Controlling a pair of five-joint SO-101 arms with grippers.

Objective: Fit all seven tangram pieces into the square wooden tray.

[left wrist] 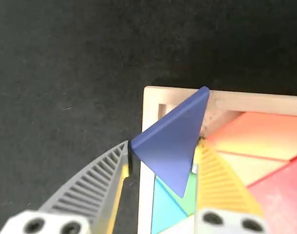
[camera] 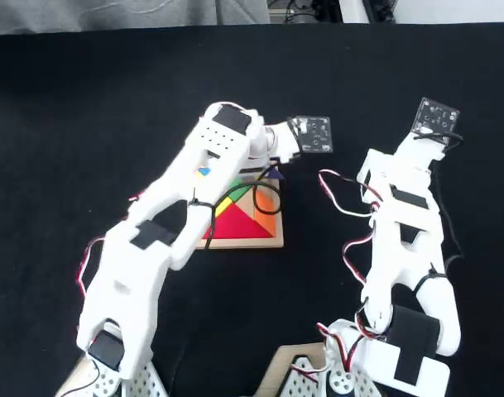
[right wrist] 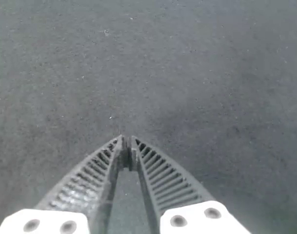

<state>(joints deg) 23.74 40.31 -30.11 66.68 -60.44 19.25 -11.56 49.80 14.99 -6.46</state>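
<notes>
From here, the black cloth table cover [right wrist: 187, 63] reads matt and finely napped. The square pale wooden tray [left wrist: 236, 101] shows bare, unvarnished grain. The dark blue triangular piece [left wrist: 170, 139] looks smooth and matt. The ribbed fingers [left wrist: 94, 183] of the left gripper [left wrist: 164, 143] look like matt moulded plastic.

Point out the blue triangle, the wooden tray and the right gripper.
blue triangle [left wrist: 171, 143], left wrist view, middle of its face.
wooden tray [left wrist: 260, 102], left wrist view, bare rim.
right gripper [right wrist: 127, 148], right wrist view, where its fingers meet.
</notes>
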